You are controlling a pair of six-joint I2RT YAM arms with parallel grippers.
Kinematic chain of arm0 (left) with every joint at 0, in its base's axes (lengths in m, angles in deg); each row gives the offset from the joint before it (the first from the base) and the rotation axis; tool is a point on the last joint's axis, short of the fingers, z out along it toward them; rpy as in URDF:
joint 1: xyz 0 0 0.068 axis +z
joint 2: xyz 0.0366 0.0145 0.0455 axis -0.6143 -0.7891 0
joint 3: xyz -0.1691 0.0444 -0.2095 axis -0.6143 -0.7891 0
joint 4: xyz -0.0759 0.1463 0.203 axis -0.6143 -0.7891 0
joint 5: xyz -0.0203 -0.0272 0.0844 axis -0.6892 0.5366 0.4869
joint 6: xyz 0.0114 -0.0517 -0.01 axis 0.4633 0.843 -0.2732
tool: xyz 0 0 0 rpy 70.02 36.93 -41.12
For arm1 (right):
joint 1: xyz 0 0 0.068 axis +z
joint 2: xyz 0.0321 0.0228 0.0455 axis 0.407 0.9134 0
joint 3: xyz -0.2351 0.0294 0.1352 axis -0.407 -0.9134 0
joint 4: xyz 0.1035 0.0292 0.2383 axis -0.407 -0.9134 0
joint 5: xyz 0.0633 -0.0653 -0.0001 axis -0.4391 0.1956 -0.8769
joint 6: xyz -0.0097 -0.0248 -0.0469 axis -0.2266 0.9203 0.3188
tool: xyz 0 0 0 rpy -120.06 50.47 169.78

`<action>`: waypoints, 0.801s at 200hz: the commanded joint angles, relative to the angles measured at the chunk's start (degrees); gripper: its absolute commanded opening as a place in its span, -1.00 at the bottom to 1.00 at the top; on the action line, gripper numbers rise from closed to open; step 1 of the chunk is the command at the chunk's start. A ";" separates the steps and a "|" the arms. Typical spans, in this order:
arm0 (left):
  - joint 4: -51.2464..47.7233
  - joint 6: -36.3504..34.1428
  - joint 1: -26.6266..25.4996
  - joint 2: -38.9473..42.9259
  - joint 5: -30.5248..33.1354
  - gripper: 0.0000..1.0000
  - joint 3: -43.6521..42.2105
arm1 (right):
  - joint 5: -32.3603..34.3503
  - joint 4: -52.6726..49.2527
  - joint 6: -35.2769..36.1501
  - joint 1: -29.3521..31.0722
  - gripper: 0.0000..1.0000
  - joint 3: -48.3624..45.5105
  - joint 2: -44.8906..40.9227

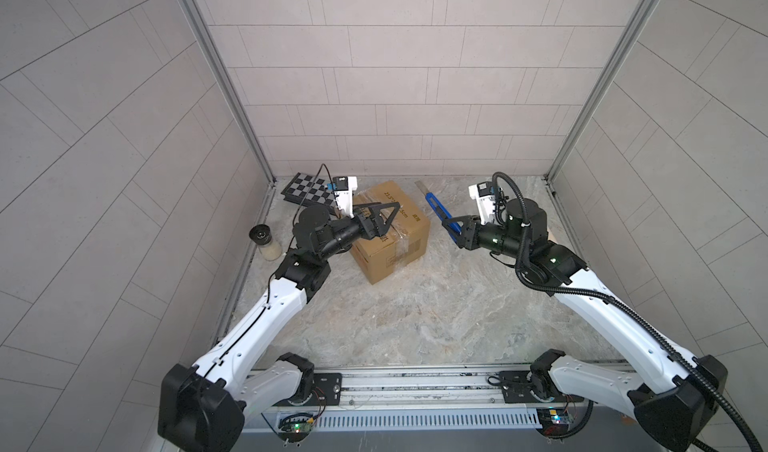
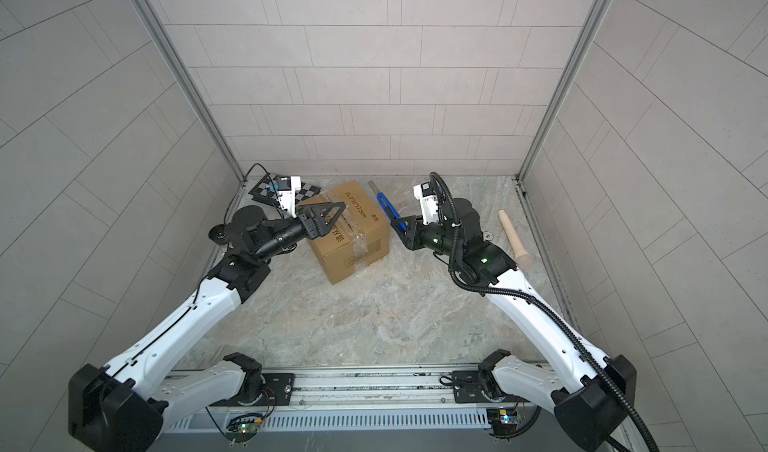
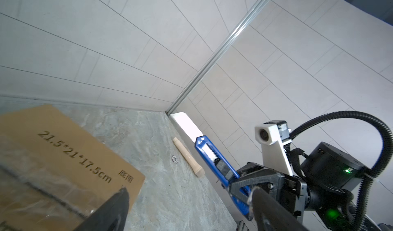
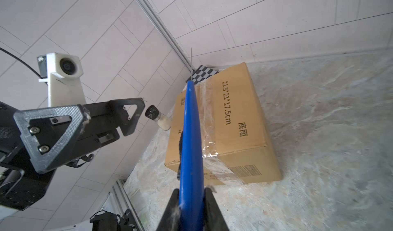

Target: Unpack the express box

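On marble tabletop [image 1: 415, 304], taped brown express box [image 1: 407, 237], left jaws spread, right jaws gripping blue knife [image 1: 436, 208]

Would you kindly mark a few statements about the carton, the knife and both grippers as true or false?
1. The right gripper grips a blue utility knife. True.
2. The express box has its top flaps open. False: they lie shut under clear tape.
3. The left gripper is clamped on the checkered board. False: its jaws are open over the box, and the board lies behind the box.
4. The knife is apart from the box. True: both top views show a gap between them.
5. A wooden pin lies on the box. False: it lies on the table, at the far right.
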 commanded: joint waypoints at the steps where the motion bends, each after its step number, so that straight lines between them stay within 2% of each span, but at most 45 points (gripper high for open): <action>1: 9.82 2.76 -0.69 -2.87 -3.62 0.78 1.90 | -1.61 10.56 -3.76 2.09 -1.00 0.27 -0.38; 35: 11.45 2.87 -2.01 -5.72 -4.24 0.73 3.46 | -1.42 13.46 -4.00 4.24 -1.00 0.20 0.05; 98: 22.09 9.60 -2.09 -9.53 -9.44 0.59 5.13 | -4.69 15.97 -4.14 6.56 -1.00 1.96 3.81; 144: 26.41 13.13 -2.15 -11.36 -11.60 0.31 5.48 | -4.97 17.09 -3.86 7.11 -1.00 1.98 4.54; 160: 26.97 13.64 -2.23 -11.79 -12.13 0.29 5.57 | -5.01 17.71 -3.92 7.11 -1.00 2.18 4.79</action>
